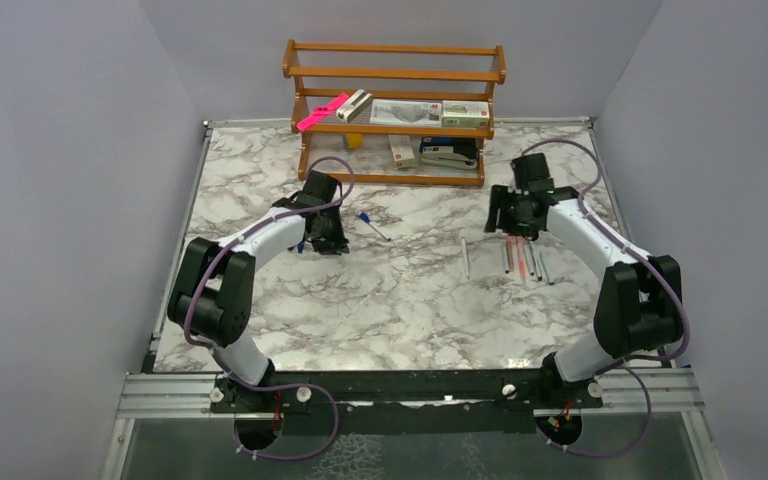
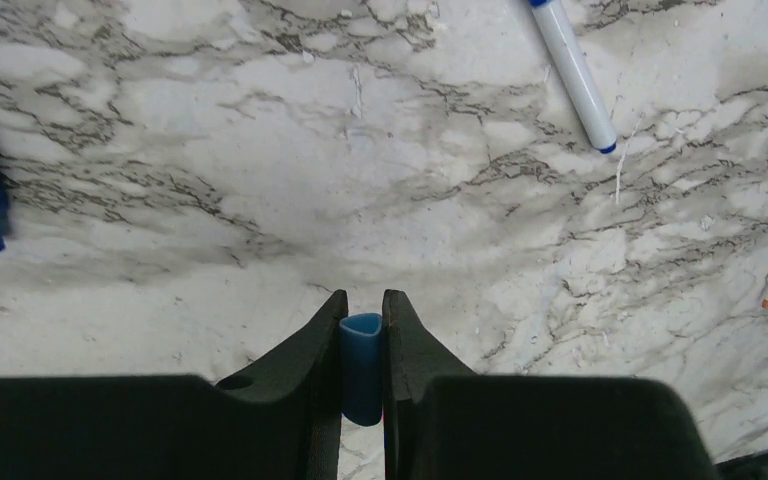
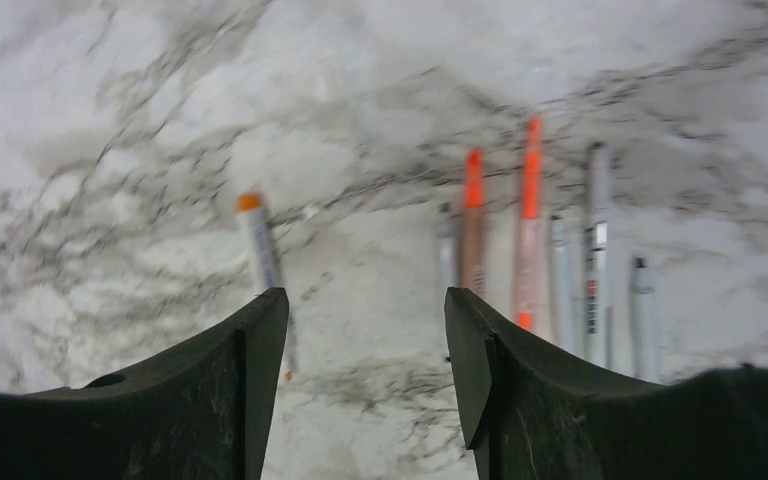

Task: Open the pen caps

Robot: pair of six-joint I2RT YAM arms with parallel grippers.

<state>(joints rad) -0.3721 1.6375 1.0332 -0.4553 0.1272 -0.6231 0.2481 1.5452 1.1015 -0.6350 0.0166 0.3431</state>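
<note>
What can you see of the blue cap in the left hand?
The blue cap is a short, smooth plastic sleeve, light blue, its far end a rounded, slightly triangular rim. It is pinched lengthwise between the left hand's two black fingers, which touch both its sides. It points forward over the marble table, apparently clear of it. No pen is in it.

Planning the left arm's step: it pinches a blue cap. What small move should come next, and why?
Probably lower a little and open the left gripper to leave the blue cap on the marble table. The cap sits alone between the fingers, no pen in it; the blue pen lies apart. That frees the gripper.
</note>
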